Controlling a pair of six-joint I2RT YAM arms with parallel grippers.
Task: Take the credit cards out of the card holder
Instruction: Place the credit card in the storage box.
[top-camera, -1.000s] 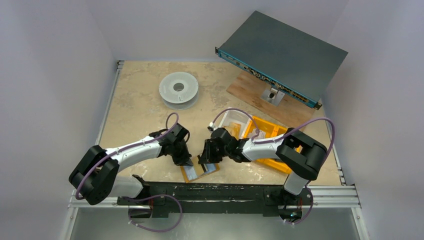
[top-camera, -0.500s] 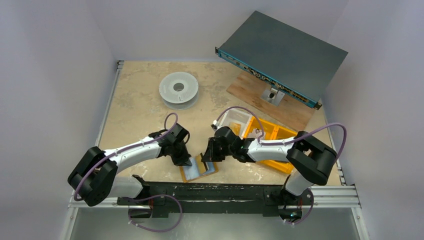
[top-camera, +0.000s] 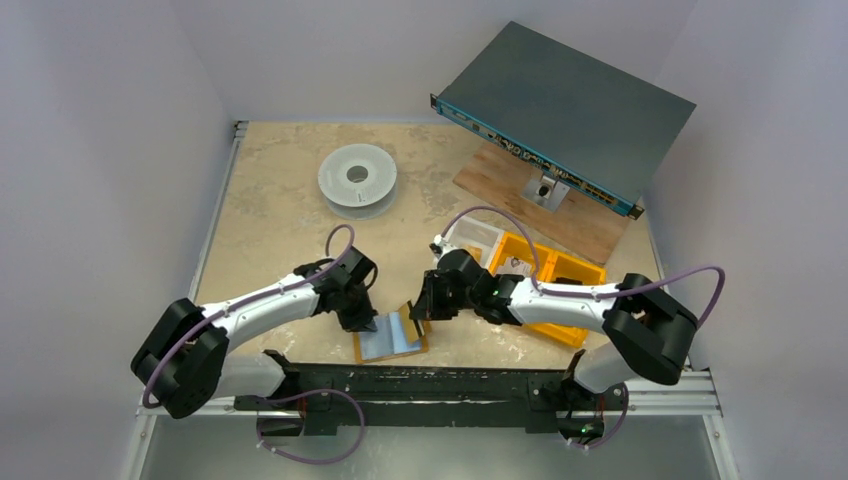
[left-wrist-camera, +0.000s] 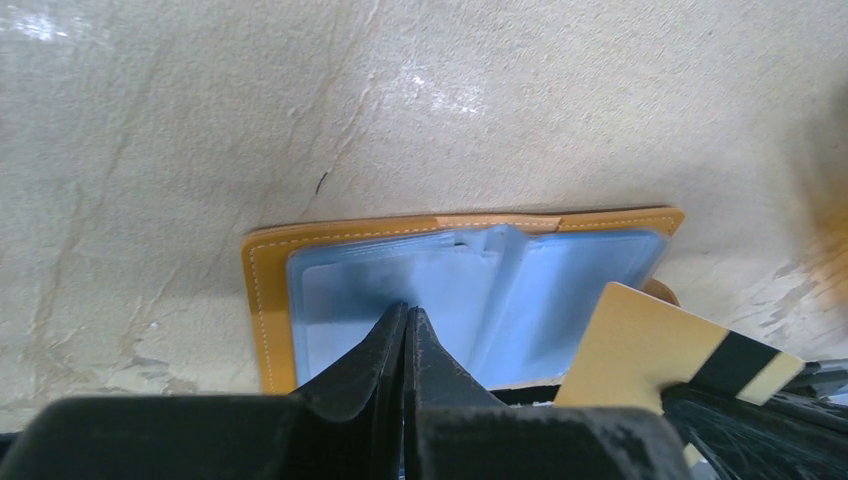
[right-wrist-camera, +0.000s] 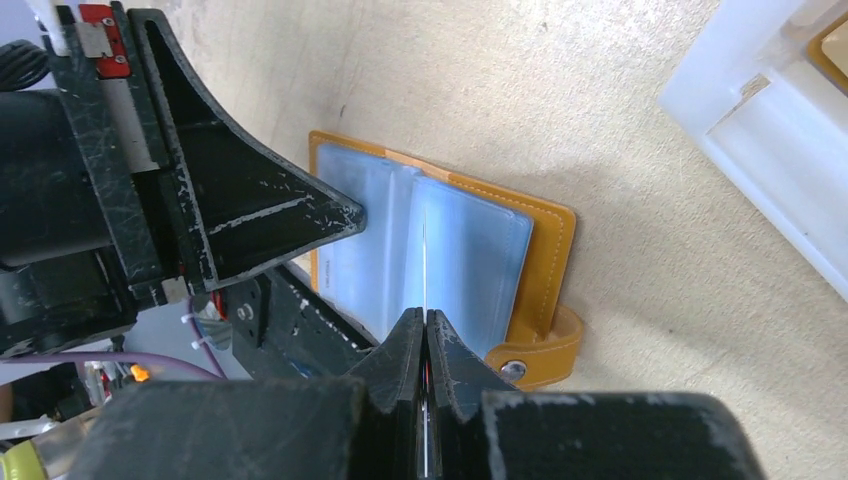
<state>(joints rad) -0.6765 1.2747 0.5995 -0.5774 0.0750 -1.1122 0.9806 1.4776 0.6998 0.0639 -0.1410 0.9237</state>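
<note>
Top external view: we noted the card holder (top-camera: 390, 338) lying open on the desk (top-camera: 270, 220), close to the front edge, between the two arms. It had slid a little toward the left arm and turned slightly since a second before, and the right arm had drawn back toward its own side

Right wrist: the right fingers (right-wrist-camera: 398, 365), slightly parted a second earlier, were clenched on a card (right-wrist-camera: 425, 265), seen edge-on as a thin pale line above the blue sleeves (right-wrist-camera: 470, 250)

Left wrist: the same card showed a gold face with a black stripe, tilted and raised at the holder's near right corner. The left fingers (left-wrist-camera: 380, 360) were clenched, tips pressed onto the left sleeve page, pinning the holder down. We could not tell whether they nipped any plastic

We judged that one card was coming out. Whether its far corner had cleared the sleeve was not visible, nor whether more cards remained inside
</note>
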